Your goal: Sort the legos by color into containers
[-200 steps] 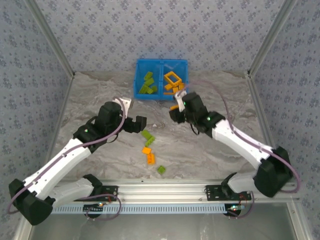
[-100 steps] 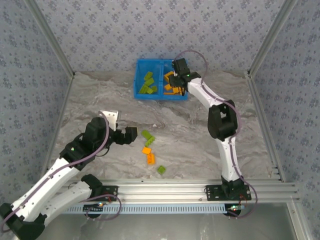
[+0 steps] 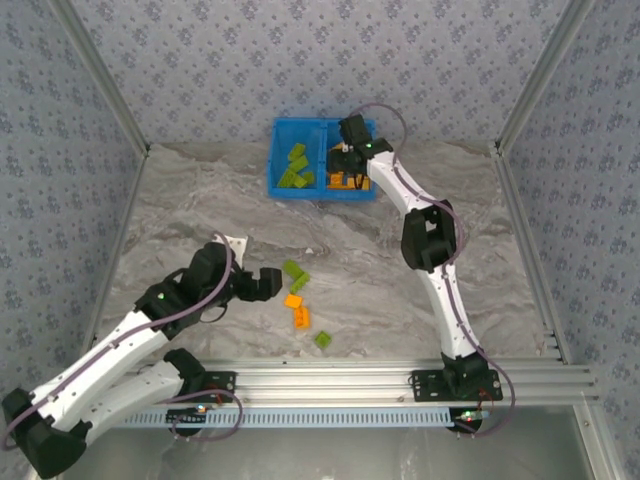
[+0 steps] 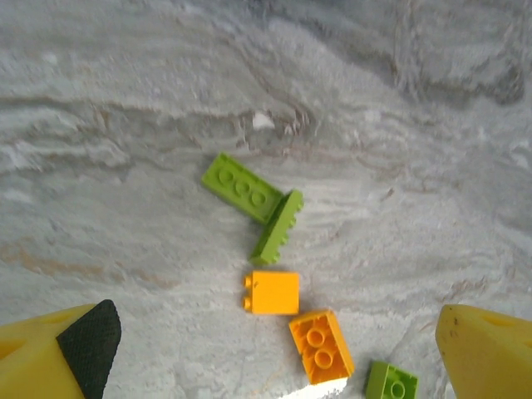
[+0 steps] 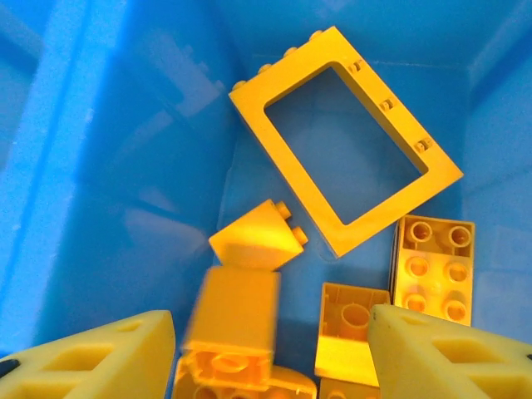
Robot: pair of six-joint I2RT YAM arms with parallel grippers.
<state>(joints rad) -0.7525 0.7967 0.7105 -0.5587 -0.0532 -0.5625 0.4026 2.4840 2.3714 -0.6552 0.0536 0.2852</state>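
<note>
Showing bin [image 3: 296,128]: green legos [image 3: 296,170] left, orange legos [image 5: 432,266] right | left claw [image 4: 274,349], right claw [image 5: 270,349] spread

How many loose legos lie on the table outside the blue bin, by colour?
Lime green: 3 (flat green plate, green brick on edge, small green brick)
Orange: 2 (orange brick on its side, upside-down orange brick)
Total: 5
</note>
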